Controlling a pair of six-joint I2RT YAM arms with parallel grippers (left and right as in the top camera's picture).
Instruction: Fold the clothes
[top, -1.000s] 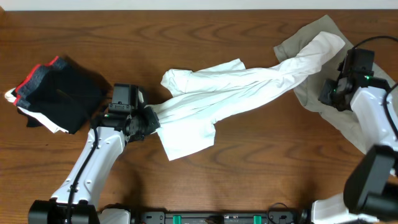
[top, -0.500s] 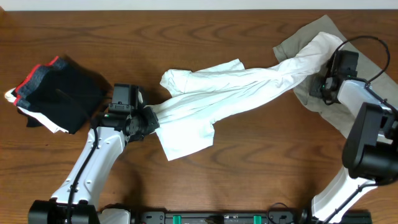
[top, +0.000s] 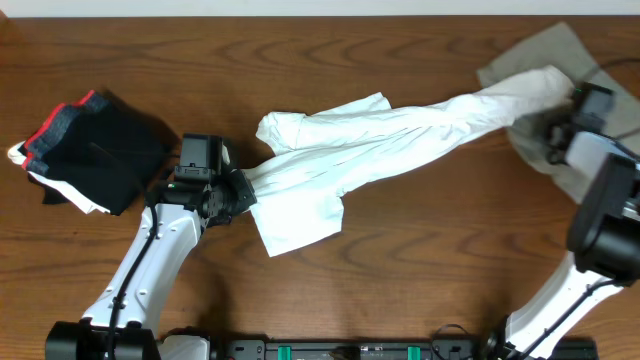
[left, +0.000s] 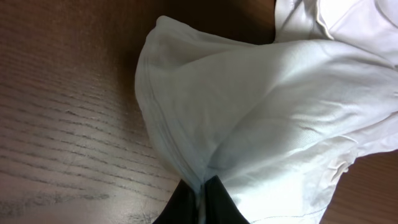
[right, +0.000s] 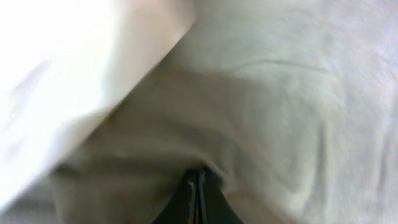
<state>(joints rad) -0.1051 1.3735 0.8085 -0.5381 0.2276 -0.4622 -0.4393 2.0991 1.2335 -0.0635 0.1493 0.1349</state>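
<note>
A white shirt (top: 380, 140) lies stretched in a long band across the middle of the wooden table. My left gripper (top: 240, 193) is shut on its left edge, and the left wrist view shows the fingers (left: 200, 196) pinching a seam of the white fabric (left: 267, 106). A beige garment (top: 540, 50) lies crumpled at the far right, partly under the shirt's right end. My right gripper (top: 556, 137) is shut on this beige cloth (right: 280, 124), with the fingers (right: 198, 186) closed on a fold. White fabric (right: 56, 68) shows at the upper left.
A pile of folded dark clothes (top: 95, 150) with red and white edges sits at the far left. The table's right edge is close to the right arm (top: 600, 200). A black cable (top: 605, 70) runs near the right wrist.
My right gripper has come down and moved right with the beige garment, dragging the shirt's right end along and stretching it. The left arm has not moved.
</note>
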